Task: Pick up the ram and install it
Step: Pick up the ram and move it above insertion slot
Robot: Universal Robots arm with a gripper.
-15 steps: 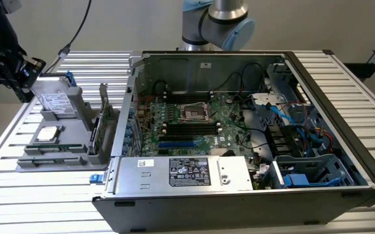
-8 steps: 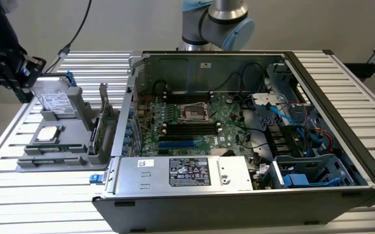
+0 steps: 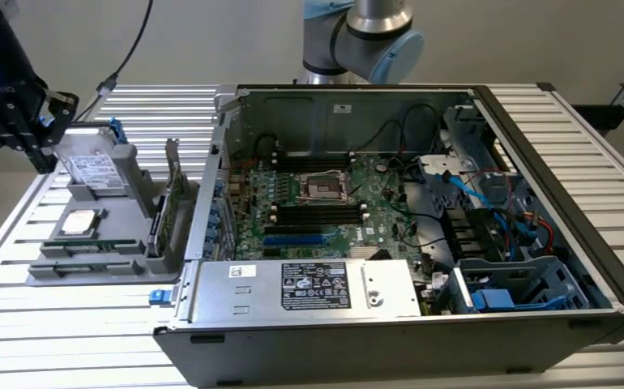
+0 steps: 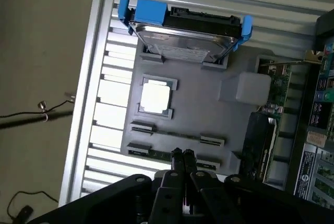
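The ram (image 3: 79,264) (image 4: 156,153) lies lengthwise in a slot at the 6 o'clock end of a grey tray (image 3: 128,235) (image 4: 209,114), as the exterior view shows it. Its ends sit in small holders. A second thin strip (image 3: 88,245) (image 4: 175,136) lies parallel to it, just beside it on the 12 o'clock side. Nothing grips either one.

In the exterior view, the CPU (image 3: 81,220) (image 4: 155,97) rests in its recess at 12 o'clock from the two strips. Beyond it, again toward 12 o'clock, the drive (image 3: 94,168) (image 4: 182,44) stands in the tray with blue clips at its ends. A card (image 3: 166,203) (image 4: 261,140) stands on edge at the tray's 3 o'clock side, between the tray and the case (image 3: 399,348).

The gripper (image 3: 40,150) (image 4: 182,155) hangs at about 10 o'clock from the drive in the exterior view, near its upper corner and well apart from the ram. In the wrist view its two fingers (image 4: 177,157) are pressed tip to tip with nothing between them, and they appear over the tray's ram end.

The case lies open at 3 o'clock from the tray. Its motherboard (image 3: 366,203) faces up, and a power supply (image 3: 301,288) sits at its 6 o'clock edge. Both case and tray rest on a slatted metal table (image 3: 74,324) (image 4: 112,104).
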